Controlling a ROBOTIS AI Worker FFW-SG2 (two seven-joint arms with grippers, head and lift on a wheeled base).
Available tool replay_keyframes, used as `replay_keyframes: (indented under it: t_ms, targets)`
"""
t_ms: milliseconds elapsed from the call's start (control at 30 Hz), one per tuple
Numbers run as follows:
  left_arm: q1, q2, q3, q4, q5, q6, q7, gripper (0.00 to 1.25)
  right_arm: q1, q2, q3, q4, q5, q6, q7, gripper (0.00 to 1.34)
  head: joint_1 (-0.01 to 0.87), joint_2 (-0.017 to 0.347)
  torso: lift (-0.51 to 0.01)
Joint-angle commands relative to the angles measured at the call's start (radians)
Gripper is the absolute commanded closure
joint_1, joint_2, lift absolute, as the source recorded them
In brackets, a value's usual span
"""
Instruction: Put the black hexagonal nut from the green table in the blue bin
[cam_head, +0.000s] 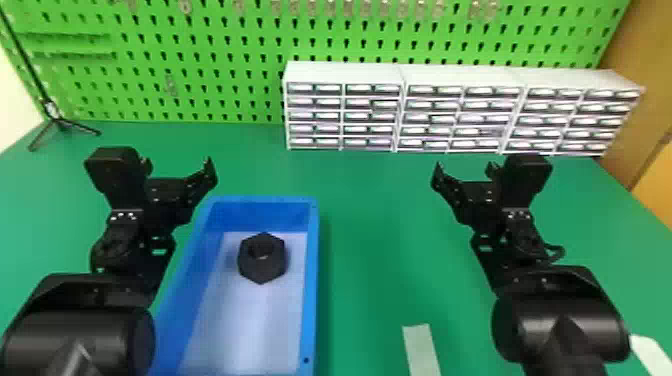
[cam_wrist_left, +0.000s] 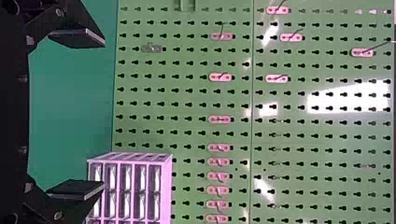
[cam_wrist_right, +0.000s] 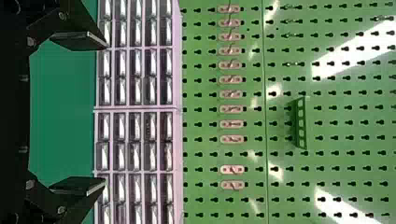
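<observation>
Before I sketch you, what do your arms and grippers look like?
My left arm and right arm are black, rounded low down and boxy at the wrist; a dark cable loops from the right. The left gripper and right gripper have flat black fingers.

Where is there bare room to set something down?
Bare green table lies between the blue bin and right arm, from the pale strip back to the drawer cabinets. The bin's floor nearer than the black nut is free too. It's crowded along the bin's left wall, beside the left arm.
</observation>
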Motion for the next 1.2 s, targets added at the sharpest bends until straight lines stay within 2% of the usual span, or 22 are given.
replay_keyframes:
  t_ms: [0, 1167]
  targets:
    - [0.000, 0.000, 0.001, 0.000, 0.002, 0.001, 0.000, 0.20, 0.000, 0.000, 0.000, 0.000, -0.003, 0.003, 0.000, 0.26, 0.686, 0.028, -0.096]
    - [-0.002, 0.000, 0.003, 0.000, -0.002, -0.002, 0.000, 0.20, 0.000, -0.002, 0.002, -0.001, -0.007, 0.003, 0.000, 0.26, 0.686, 0.028, -0.096]
